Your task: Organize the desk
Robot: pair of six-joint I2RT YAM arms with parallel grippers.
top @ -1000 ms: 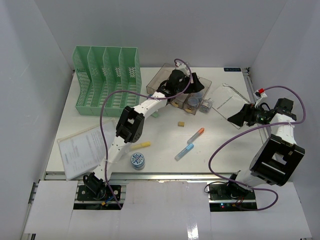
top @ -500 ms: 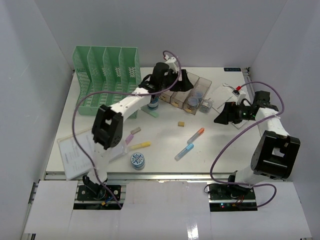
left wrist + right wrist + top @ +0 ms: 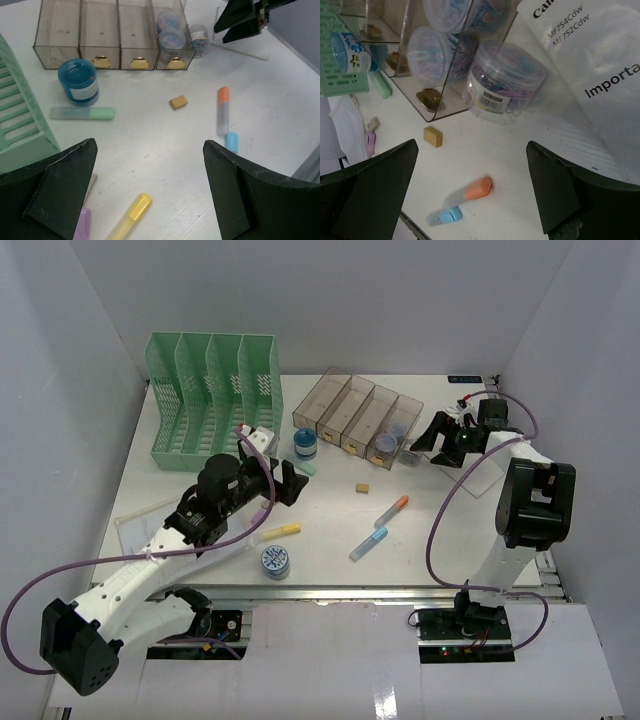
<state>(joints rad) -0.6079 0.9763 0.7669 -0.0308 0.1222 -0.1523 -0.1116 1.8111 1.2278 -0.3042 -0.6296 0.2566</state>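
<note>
The left pincer point(image 3: 290, 483) and right pincer point(image 3: 437, 437) gape apart. Centre the right one round the jar point(image 3: 502, 80) beside the tray point(image 3: 330, 405) before closing.

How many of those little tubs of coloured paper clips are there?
3. One tub and another behind it sit in the tray's right-end compartment; the third stands on the desk beside the tray, next to the paper. The arms may hide more.

Overhead and wrist views, shared desk point(image 3: 330, 515)
</note>
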